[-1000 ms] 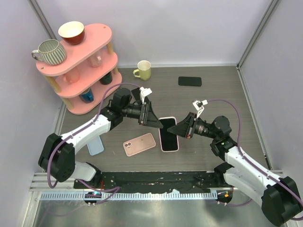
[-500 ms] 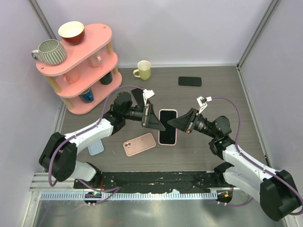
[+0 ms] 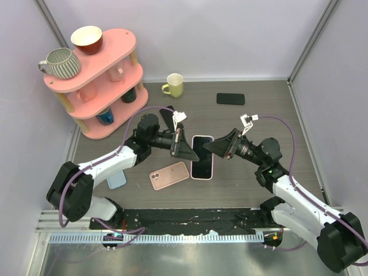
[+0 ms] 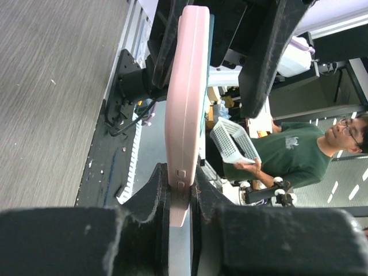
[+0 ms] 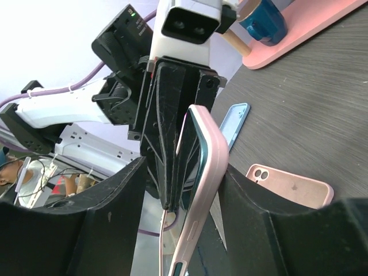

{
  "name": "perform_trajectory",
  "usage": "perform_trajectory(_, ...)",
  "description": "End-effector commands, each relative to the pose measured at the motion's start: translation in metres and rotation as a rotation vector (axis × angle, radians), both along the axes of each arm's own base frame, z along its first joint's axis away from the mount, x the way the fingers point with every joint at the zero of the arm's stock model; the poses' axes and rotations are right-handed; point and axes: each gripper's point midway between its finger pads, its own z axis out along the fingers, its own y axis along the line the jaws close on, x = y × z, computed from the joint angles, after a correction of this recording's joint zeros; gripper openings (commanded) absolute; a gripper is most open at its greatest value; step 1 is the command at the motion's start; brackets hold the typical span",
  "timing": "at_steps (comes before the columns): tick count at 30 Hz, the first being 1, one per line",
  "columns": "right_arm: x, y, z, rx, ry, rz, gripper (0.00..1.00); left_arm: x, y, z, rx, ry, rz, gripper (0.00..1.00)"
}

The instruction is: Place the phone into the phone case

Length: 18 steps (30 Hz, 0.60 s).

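Two hands meet on the case, raised edge-on off the worktop, with the phone inside it. I see the left hand clenched on its rim; the right hand straddles it and I cannot tell its grip. Probably light, stiff, slick: pinch the long edges.

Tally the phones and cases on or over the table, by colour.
Pink: 2 (held case, pink phone)
Black: 2 (black phones)
Light blue: 1 (blue case)
Total: 5
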Motion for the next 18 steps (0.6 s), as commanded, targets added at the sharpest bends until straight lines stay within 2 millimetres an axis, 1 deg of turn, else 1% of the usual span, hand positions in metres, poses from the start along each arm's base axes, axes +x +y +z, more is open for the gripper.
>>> perform_trajectory(1, 0.011, -0.002, 0.034, 0.021, -0.092, -0.054, 0.53, -0.014, 0.008, 0.009, 0.001, -0.067, -0.056, 0.00)
perform_trajectory(2, 0.011, -0.002, 0.036, 0.026, -0.095, -0.052, 0.52, -0.015, 0.009, 0.011, 0.003, -0.076, -0.057, 0.00)
perform_trajectory(3, 0.012, -0.001, 0.036, 0.030, -0.088, -0.050, 0.50, -0.017, 0.011, 0.008, 0.019, -0.061, -0.063, 0.00)
perform_trajectory(4, 0.012, -0.001, 0.037, 0.031, -0.087, -0.048, 0.45, -0.017, 0.011, 0.007, 0.025, -0.067, -0.062, 0.00)
perform_trajectory(6, 0.012, 0.000, 0.039, 0.040, -0.088, -0.040, 0.40, -0.019, 0.013, 0.004, 0.041, -0.075, -0.069, 0.00)
perform_trajectory(7, 0.012, 0.000, 0.038, 0.042, -0.087, -0.038, 0.29, -0.018, 0.013, 0.003, 0.048, -0.078, -0.064, 0.00)
perform_trajectory(9, 0.009, 0.001, 0.039, 0.047, -0.101, -0.026, 0.14, -0.017, 0.014, -0.001, 0.064, -0.077, -0.058, 0.00)
perform_trajectory(10, 0.008, 0.001, 0.038, 0.048, -0.105, -0.020, 0.03, -0.017, 0.013, -0.002, 0.070, -0.076, -0.056, 0.00)
perform_trajectory(11, 0.006, 0.001, 0.037, 0.046, -0.108, -0.010, 0.01, -0.015, 0.013, -0.003, 0.075, -0.077, -0.050, 0.00)
perform_trajectory(13, 0.007, 0.001, 0.035, 0.030, -0.111, -0.015, 0.01, -0.013, 0.013, -0.006, 0.087, -0.064, -0.044, 0.00)
perform_trajectory(14, 0.008, 0.001, 0.028, 0.007, -0.091, -0.017, 0.02, -0.012, 0.012, -0.007, 0.092, -0.061, -0.039, 0.00)
perform_trajectory(15, 0.006, 0.001, 0.029, 0.001, -0.092, -0.014, 0.15, -0.012, 0.012, -0.007, 0.093, -0.060, -0.038, 0.00)
perform_trajectory(16, 0.006, 0.001, 0.030, -0.001, -0.093, -0.016, 0.25, -0.012, 0.011, -0.007, 0.092, -0.062, -0.037, 0.00)
perform_trajectory(18, 0.010, -0.001, 0.026, -0.022, -0.066, -0.038, 0.43, -0.011, 0.011, -0.006, 0.093, -0.062, -0.032, 0.00)
